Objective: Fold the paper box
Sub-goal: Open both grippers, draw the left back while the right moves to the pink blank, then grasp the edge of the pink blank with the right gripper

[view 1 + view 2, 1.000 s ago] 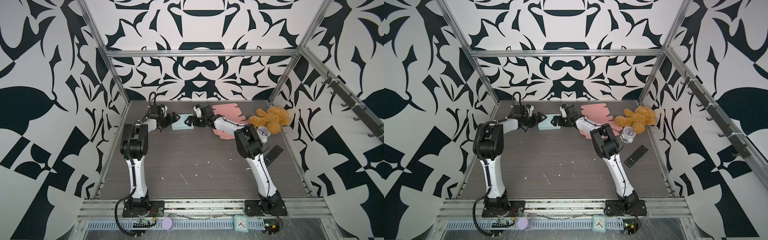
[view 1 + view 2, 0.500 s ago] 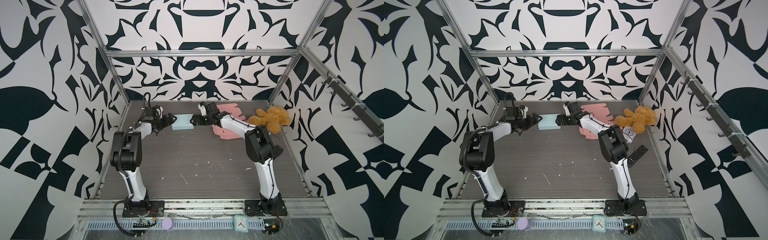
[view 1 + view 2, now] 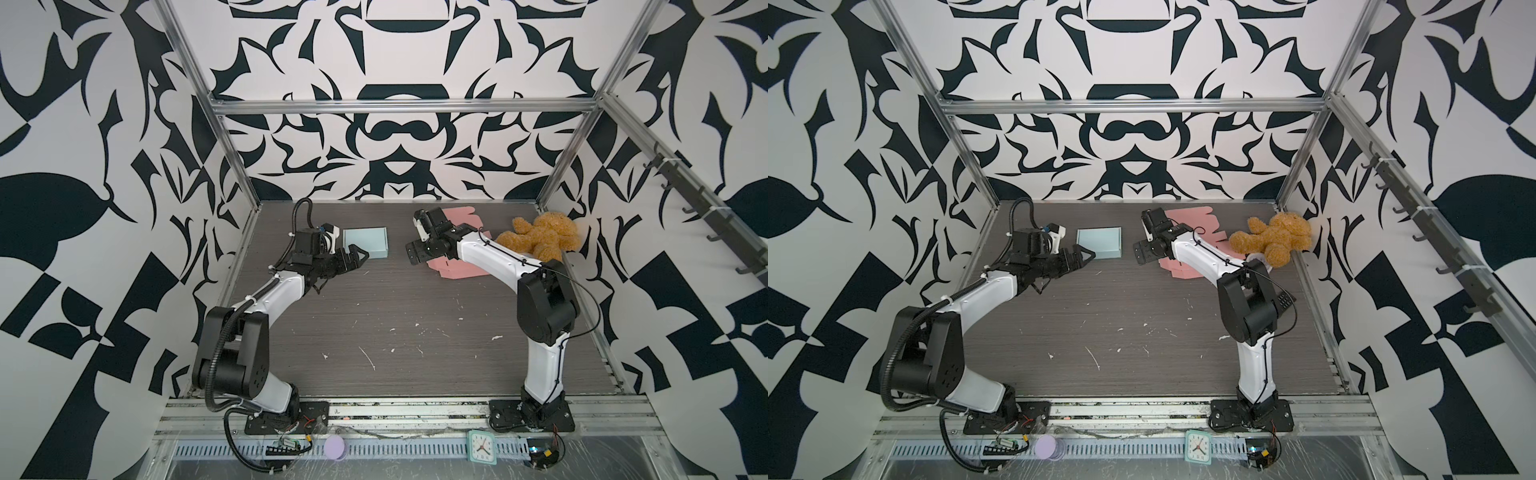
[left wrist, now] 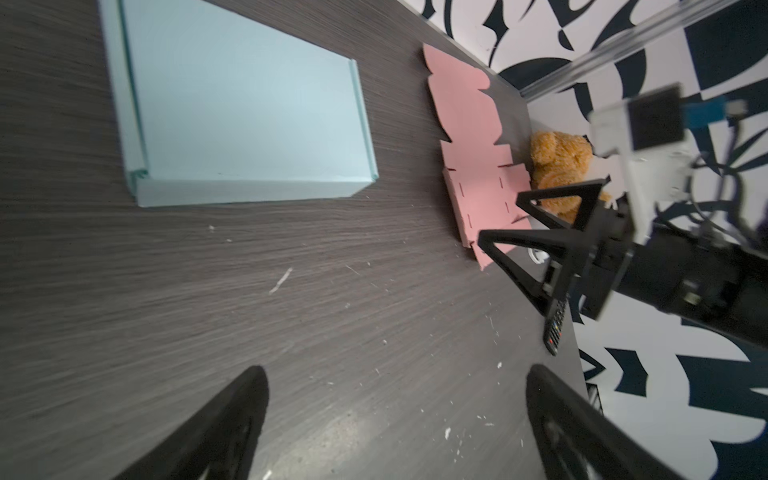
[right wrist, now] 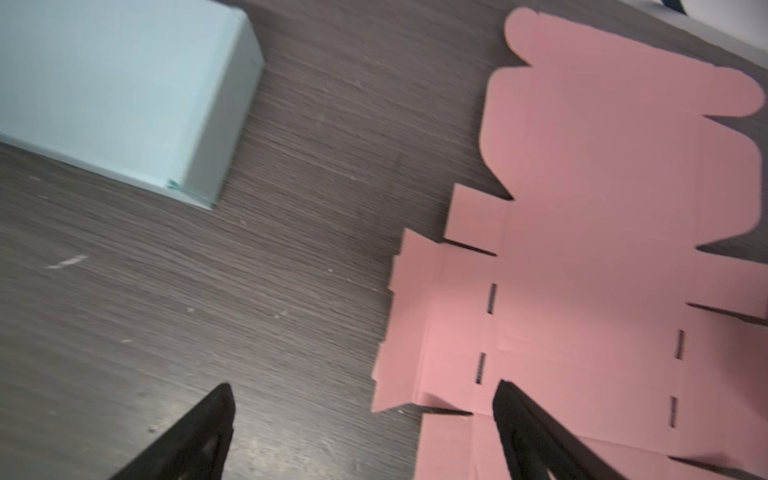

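Observation:
A light-blue paper box (image 3: 365,242) (image 3: 1099,243) lies shut and flat-topped at the back of the table; both wrist views show it too (image 4: 245,112) (image 5: 124,91). My left gripper (image 3: 360,254) (image 3: 1086,256) hovers just off its near left corner, open and empty (image 4: 397,374). To the box's right, with a gap between, my right gripper (image 3: 409,254) (image 3: 1139,255) is open and empty (image 5: 363,390). It hangs over the left edge of a flat unfolded pink box sheet (image 3: 459,271) (image 5: 602,249) (image 4: 478,166).
A brown teddy bear (image 3: 540,237) (image 4: 557,162) lies at the back right against the wall. A black remote (image 3: 1283,297) (image 4: 555,328) shows behind the right arm's elbow. White paper scraps dot the dark table (image 3: 374,324). A small clock (image 3: 482,451) sits on the front rail.
Both grippers have drawn away from the blue box's sides, the left one toward the front, the right one to the right. The box has stayed in place.

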Controlling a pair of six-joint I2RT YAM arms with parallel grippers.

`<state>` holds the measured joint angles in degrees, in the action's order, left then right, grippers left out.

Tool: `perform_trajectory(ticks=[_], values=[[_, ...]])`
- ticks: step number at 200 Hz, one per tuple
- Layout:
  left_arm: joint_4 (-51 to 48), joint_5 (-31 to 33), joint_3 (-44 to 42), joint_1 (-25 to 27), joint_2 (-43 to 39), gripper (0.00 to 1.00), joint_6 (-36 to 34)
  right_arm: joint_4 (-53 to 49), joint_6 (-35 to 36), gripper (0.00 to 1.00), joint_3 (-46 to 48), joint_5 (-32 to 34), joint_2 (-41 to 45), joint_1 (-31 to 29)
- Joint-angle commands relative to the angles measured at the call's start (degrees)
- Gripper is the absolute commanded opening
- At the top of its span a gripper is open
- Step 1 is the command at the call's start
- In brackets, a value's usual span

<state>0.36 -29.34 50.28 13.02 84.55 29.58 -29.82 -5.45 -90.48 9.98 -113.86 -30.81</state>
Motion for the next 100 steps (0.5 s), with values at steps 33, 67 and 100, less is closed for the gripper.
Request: perform_trajectory(ticks=[33,67,100], values=[[0.4,-3.8,-5.3,1.1,-6.6,0.99,2.5,-5.2,4.8,0.98,-4.5,11.7,-4.6,-1.3],[0.6,-4.0,-6.3,1.1,-8.4,0.99,3.0,-7.4,5.3,0.96,-8.1,14.0,-8.9,-2.0],[5.9,-6.9,-8.6,1.1,-8.0,0.99,5.1,-7.5,5.5,0.85,-9.1,15.9,-10.5,-2.4]])
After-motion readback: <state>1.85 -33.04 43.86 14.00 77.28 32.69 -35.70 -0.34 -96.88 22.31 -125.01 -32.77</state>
